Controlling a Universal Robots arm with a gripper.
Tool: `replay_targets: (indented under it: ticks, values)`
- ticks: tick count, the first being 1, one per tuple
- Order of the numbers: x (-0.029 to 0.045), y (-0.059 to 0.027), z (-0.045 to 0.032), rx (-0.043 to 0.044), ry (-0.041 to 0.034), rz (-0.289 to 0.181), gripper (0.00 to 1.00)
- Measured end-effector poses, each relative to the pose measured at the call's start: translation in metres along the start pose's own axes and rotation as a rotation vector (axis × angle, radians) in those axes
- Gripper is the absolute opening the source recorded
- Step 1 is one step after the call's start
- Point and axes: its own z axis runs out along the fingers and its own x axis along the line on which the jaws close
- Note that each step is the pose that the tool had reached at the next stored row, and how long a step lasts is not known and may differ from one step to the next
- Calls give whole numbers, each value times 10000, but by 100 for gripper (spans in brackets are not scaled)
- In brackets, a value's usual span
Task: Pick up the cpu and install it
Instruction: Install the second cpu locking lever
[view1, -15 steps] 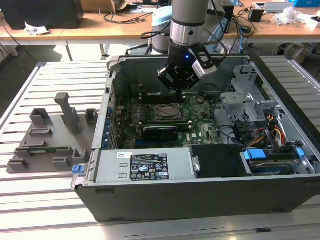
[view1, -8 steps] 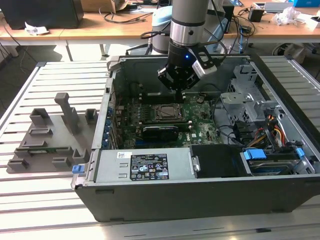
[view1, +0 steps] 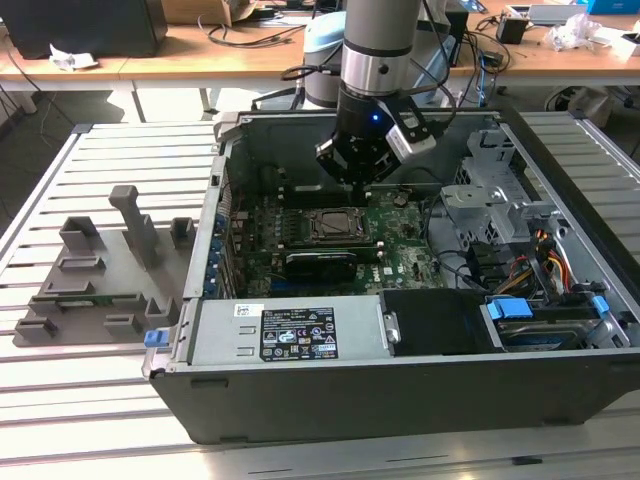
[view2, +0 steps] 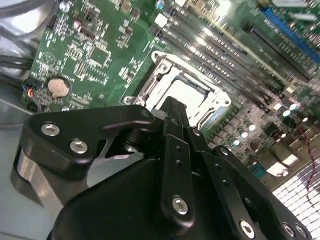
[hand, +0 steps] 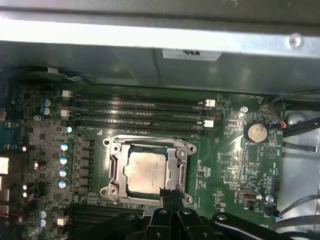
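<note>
Fingers of the gripper (hand: 169, 197) came together in a narrow dark tip with no gap showing between them in the first wrist view, and nothing was pinched there. That tip sat at the near edge of the CPU socket (hand: 150, 172), over its metal frame, and whether it touched the frame could not be told.

By then the cpu (hand: 145, 171) lay flat inside the socket, its silvery-grey top level and square to the frame, with the frame's steel border showing on all sides around it. In the second wrist view the same pale chip (view2: 186, 94) showed just past the black finger linkage.

From the exterior view the arm stood over the open computer case (view1: 400, 395), with the gripper (view1: 357, 180) low above the motherboard (view1: 400, 262) and the socket (view1: 330, 226) just below and in front of it.

As a judgement, the picking up and the seating of the chip looked done. Whether the retention frame and its lever were locked down could not be made out, so that part of the install may have been left. Four memory slots (hand: 137, 112) beside the socket stood empty.
</note>
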Motion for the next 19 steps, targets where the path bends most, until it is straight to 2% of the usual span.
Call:
replay_targets:
  ticks: [1, 2, 3, 4, 5, 7, 8, 9, 10, 13, 15, 17, 19]
  values:
    - [1, -28, 2, -5, -1, -1, 11]
    - [6, -148, 7, -5, 0, 1, 11]
    - [8, -188, 11, -7, 0, 1, 11]
    - [8, -217, 13, -29, -2, 0, 11]
    - [10, -252, 14, -92, -3, -4, 11]
    - [12, -295, 17, -393, -17, -16, 11]
    - [13, -328, 18, -627, -25, -25, 11]
    - [14, -348, 19, -734, -30, -30, 11]
    - [17, -386, 21, -931, -38, -39, 11]
    - [36, -499, 34, -1230, -51, -51, 11]
    - [50, -543, 45, -1320, -55, -55, 11]
    - [78, -556, 60, -1328, -55, -54, 11]
    - [179, -566, 111, -1347, -56, -54, 11]
